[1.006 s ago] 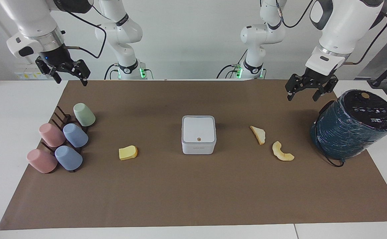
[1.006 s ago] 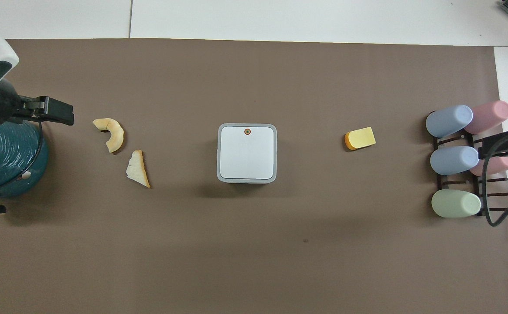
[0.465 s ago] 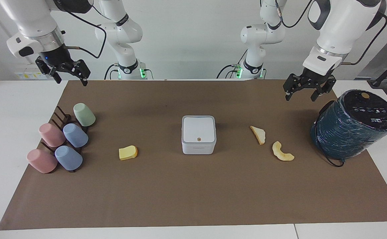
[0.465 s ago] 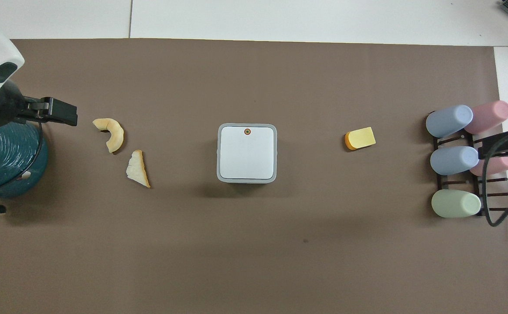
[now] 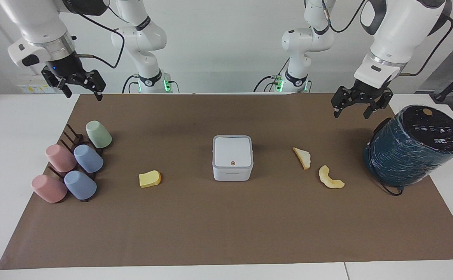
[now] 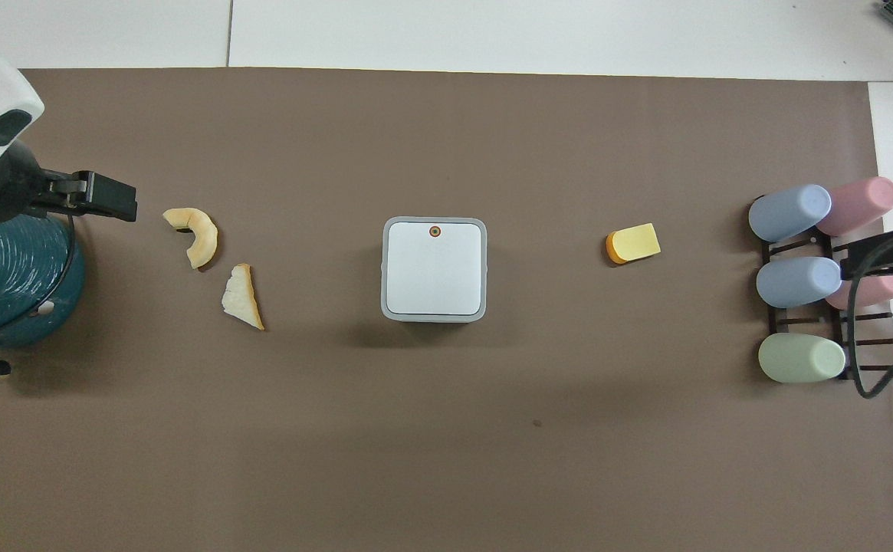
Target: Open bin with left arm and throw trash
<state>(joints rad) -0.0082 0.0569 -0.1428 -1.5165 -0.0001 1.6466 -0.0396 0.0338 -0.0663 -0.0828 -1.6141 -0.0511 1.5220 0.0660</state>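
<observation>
Two open grippers are hanging empty; I'm eyeing the left gripper (image 5: 353, 108), nearer the lidded small white square plastic bin (image 5: 232, 157) at mid-table, toward the left arm's end.

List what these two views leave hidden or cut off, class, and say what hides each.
- Inside of the bin: both views, closed lid covers it.
- Second pink cup: overhead view, right tool and its cable overlap it.
- Teal cylinder: overhead view, cut off by the picture's edge, left tool overlaps its top.
- Rack: both views, cups cover most of it.
</observation>
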